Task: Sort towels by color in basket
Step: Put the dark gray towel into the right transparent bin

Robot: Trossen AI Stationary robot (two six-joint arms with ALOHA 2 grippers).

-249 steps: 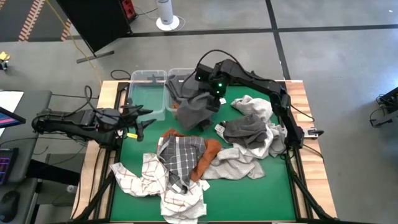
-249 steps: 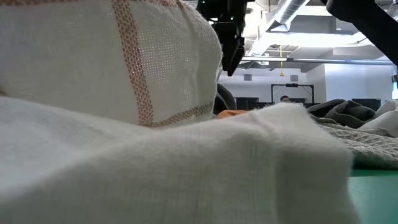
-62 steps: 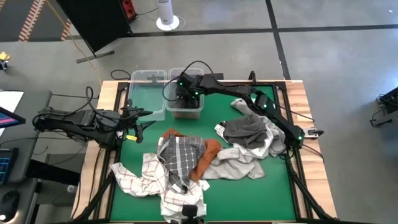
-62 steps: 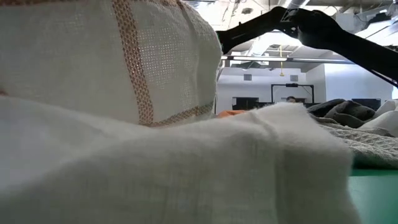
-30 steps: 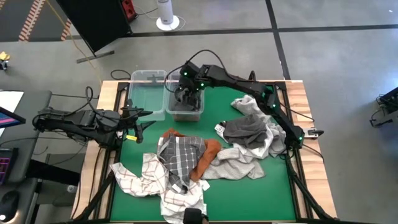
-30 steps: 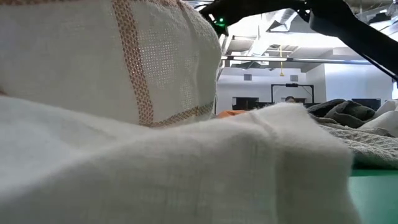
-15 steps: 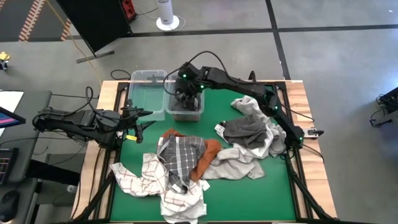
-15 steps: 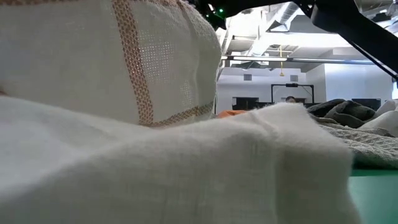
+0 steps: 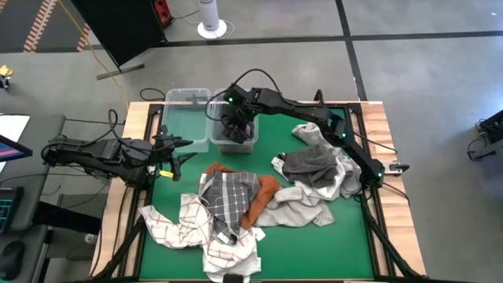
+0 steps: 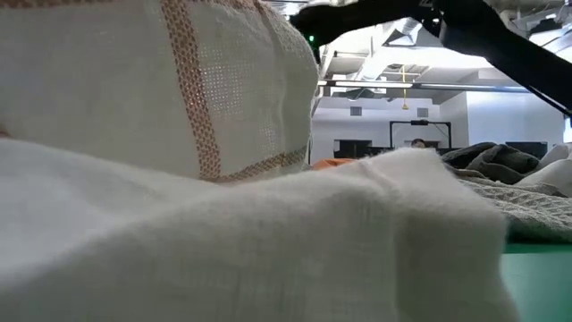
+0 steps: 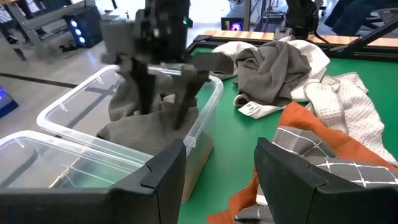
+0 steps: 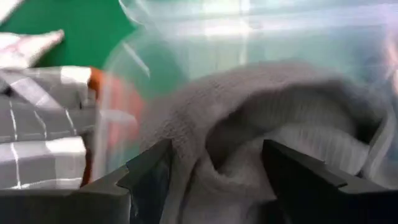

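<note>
Dropped now, the dark grey towel [image 9: 233, 138] lies in the right-hand bin [image 9: 253, 143], where eight seconds back it hung from the right gripper [image 9: 234, 125]. Left of that bin, the left gripper [image 9: 179, 154] waits, fingers apart and empty. Over the bin, the right gripper hovers spread wide above the towel, holding nothing.

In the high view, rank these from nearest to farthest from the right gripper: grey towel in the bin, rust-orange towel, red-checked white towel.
1. Grey towel, in the bin directly under the right gripper.
2. Rust-orange towel, mid-table.
3. Red-checked white towel, near the table's front left corner.
</note>
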